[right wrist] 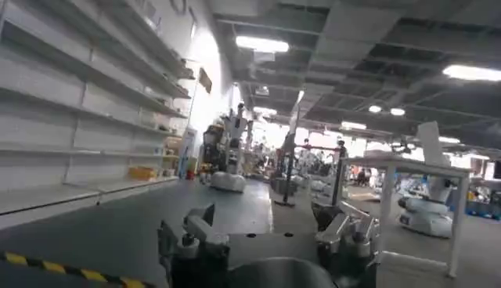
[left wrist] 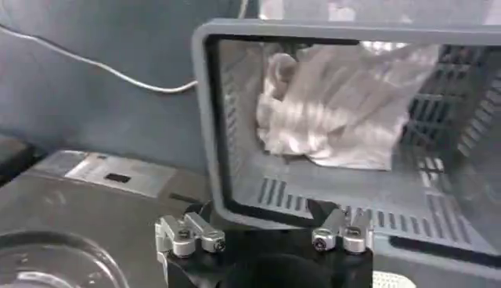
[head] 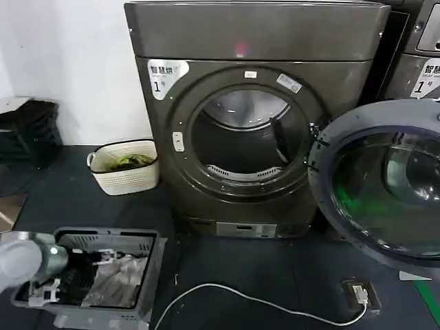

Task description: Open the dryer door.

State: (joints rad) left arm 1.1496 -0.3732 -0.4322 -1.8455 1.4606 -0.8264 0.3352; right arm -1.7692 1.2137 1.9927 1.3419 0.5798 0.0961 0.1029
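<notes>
The dryer door (head: 385, 189) hangs wide open to the right of the dryer (head: 254, 117). The left gripper (left wrist: 264, 235), fingers spread apart, hovers over a grey basket (head: 148, 275) of cloth. A white basket (head: 125, 168) and a cable (head: 261, 302) lie on the floor. The right gripper (right wrist: 270, 235) is spread too, pointing into the room.

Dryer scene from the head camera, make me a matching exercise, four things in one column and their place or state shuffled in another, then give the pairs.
Things:
1. dryer door
2. white woven basket
3. grey plastic crate
4. white cable

Place or state:
A. holds crumpled cloth, under the left end effector
B. swung open to the right of the drum opening
C. lies curved across the dark floor in front of the dryer
D. stands by the white wall, left of the dryer

Pairs: 1-B, 2-D, 3-A, 4-C
</notes>
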